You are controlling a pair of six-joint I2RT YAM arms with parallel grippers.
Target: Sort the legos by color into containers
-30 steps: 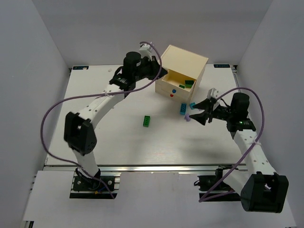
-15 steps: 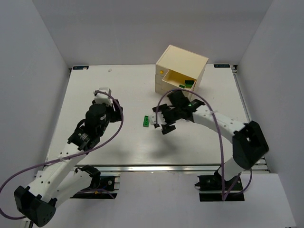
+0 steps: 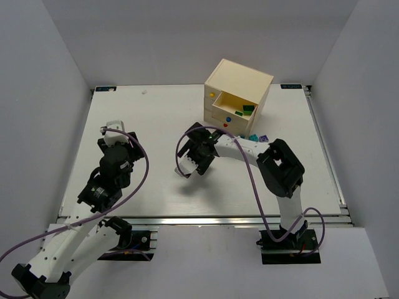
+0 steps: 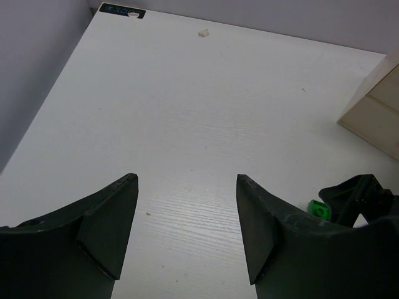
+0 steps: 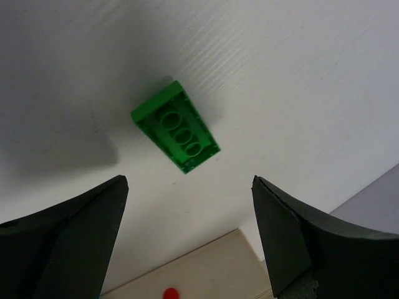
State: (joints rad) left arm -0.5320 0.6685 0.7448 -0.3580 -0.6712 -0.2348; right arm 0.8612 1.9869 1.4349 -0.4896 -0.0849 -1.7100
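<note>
As my right end effector point(image 5: 190, 180) hangs over the white desk point(image 5: 299, 75), I note that its two fingers stand wide apart and hold nothing. A green lego point(image 5: 176, 126) lies flat on the desk below the gap, hollow underside up, clear of both fingers.

The cream chest point(image 3: 240, 84) stands toward the far side of the desk, right of centre. Its top drawer point(image 3: 232, 101) is pulled out, and a dark green lego point(image 3: 248, 109) lies inside it. The drawer beneath, marked by a red knob point(image 3: 225, 124), appears pushed in. A teal lego point(image 3: 254, 136) and a lilac lego point(image 3: 263, 137) lie on the desk just beside the chest's near corner.

My left end effector point(image 4: 187, 180) sits over the left half of the desk, well apart from the chest. Its fingers are spread wide and empty.
</note>
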